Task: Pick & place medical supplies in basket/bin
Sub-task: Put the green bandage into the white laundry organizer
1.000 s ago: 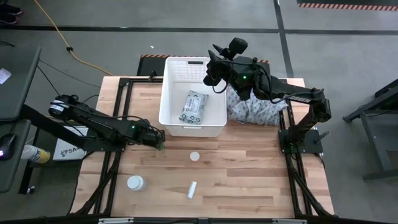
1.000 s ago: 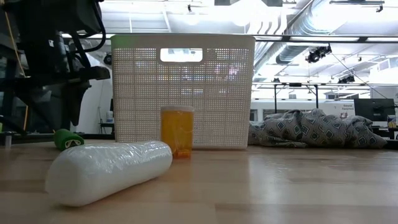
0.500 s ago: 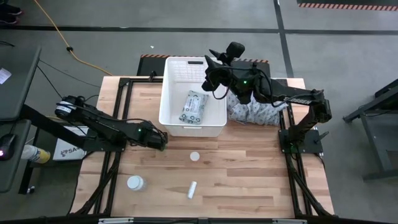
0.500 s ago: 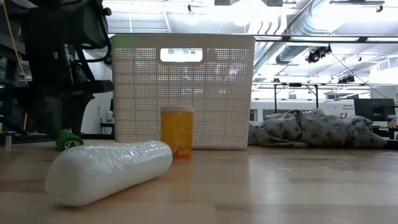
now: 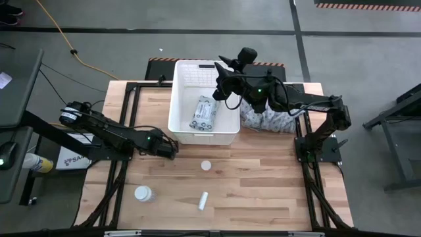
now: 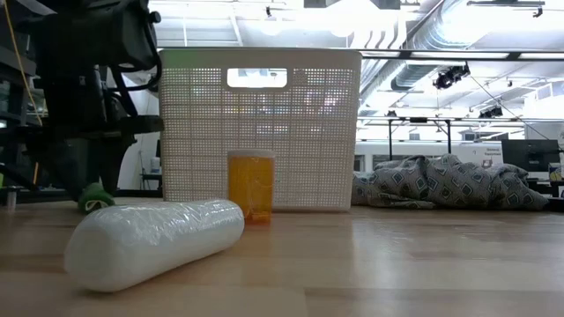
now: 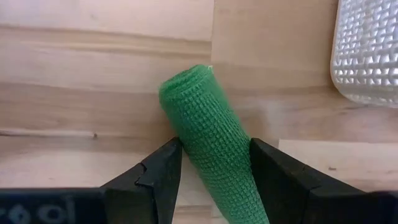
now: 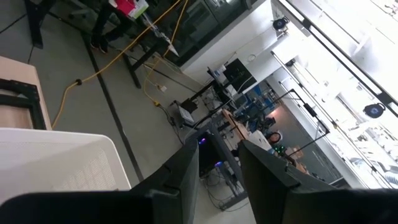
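Note:
The green cylinder (image 7: 211, 143), a mesh-textured roll, lies on the wood by the white bin's near left corner, between the fingers of my left gripper (image 5: 168, 149), which is part open around it. In the low view it shows at the left as a green cylinder (image 6: 92, 197) under the dark arm. The white lattice bin (image 5: 179, 125) holds the grey-green wipes packet (image 5: 204, 113). My right gripper (image 5: 222, 74) hovers open and empty over the bin's far right rim, pointing up into the room. My left gripper straddles the green cylinder with its two fingers, one finger (image 7: 163, 171) on each side of its rear part (image 7: 221, 168). It comes in low from the table's left, roughly along the roll. The free end (image 7: 186, 84) juts past the fingertips, and the roll looks to be down on the wood.
A white-capped amber bottle (image 5: 206, 165) stands in front of the bin. A white bottle (image 5: 143, 193) and a small white tube (image 5: 203, 200) lie near the table's near edge. The grey patterned cloth (image 5: 271, 115) is bunched right of the bin. Bare wood spans the right half.
My left gripper has edged slightly toward the bin's near left corner, with the green cylinder between its fingers. My right gripper has moved a little toward the table's near edge above the bin.

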Robot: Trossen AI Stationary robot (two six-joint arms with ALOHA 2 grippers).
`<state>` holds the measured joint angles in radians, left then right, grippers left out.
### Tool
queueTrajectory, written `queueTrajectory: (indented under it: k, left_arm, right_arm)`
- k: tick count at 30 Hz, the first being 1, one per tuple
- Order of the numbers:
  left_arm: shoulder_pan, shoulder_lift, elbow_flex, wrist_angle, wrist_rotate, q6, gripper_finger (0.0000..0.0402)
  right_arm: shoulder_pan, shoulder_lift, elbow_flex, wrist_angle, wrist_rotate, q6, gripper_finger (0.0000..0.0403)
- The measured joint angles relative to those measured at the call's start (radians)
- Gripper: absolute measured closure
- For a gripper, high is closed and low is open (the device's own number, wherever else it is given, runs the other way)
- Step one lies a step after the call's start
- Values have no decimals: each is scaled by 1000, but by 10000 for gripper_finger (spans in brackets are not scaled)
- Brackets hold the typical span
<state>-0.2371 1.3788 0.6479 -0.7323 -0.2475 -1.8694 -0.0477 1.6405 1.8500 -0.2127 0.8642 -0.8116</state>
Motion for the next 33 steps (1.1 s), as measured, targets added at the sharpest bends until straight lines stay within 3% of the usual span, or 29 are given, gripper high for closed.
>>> queueTrajectory:
  k: [14, 25, 33]
  left_arm:
    - [-3, 3, -4, -3, 125, -20, 185]
    - [-46, 3, -4, -4, 79, -51, 273]
    - [-136, 3, -4, -3, 45, -160, 288]
  right_arm:
    - [2, 0, 0, 0, 0, 0, 295]
    - [3, 0, 0, 0, 0, 0, 295]
    - [3, 0, 0, 0, -2, 0, 295]
